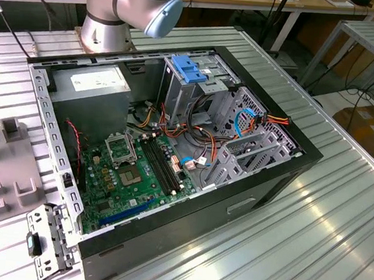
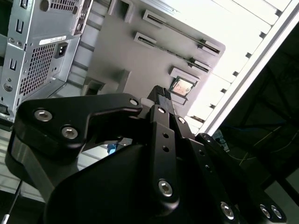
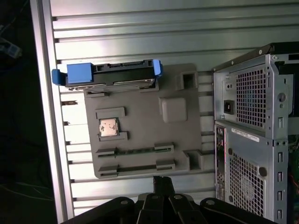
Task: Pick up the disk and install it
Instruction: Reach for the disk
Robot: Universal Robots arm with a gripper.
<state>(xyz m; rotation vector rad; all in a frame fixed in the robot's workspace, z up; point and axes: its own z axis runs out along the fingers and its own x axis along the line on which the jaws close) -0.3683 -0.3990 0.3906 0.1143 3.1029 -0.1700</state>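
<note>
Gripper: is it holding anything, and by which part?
Nothing is held. The gripper hangs apart from the disk, which rests on the grey tray.

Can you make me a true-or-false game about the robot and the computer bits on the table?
1. The disk stands on the grey tray, outside the computer case. True.
2. The gripper is holding the disk. False: it is apart from the disk, over the opposite edge of the tray.
3. The computer case is open, so the motherboard can be seen. True.
4. The disk has red plastic rails. False: its rails are blue.
5. A small square chip lies in the grey tray. True.
</note>
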